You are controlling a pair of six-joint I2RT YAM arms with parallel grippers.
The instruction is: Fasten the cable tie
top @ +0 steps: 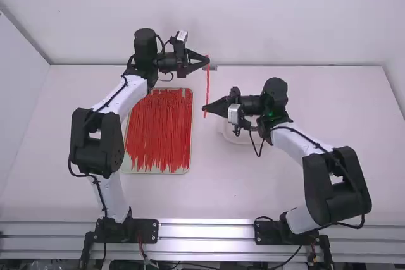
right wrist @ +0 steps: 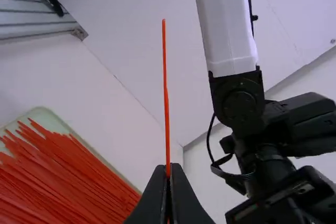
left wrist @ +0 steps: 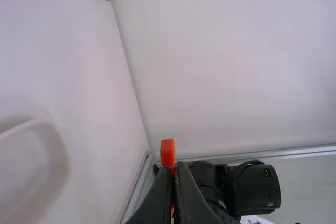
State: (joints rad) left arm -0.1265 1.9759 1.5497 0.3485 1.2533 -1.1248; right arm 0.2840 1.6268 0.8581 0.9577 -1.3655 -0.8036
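progress: early | left pincer (top: 206,62) is clenching the cable tie (top: 207,90) at its upper-centre end | right pincer (top: 206,107) is clenching the lower end | tie is running straight, not yet looped or threaded

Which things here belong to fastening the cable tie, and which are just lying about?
In use: cable tie, left tool and right tool, one gripping each end.
Lying about: tray, spare ties on it, white dish.

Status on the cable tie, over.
Left tool, right tool: both shut on thin red plastic cable tie. Tie straight between them, unlooped. Pale tray of spare ties lies apart.
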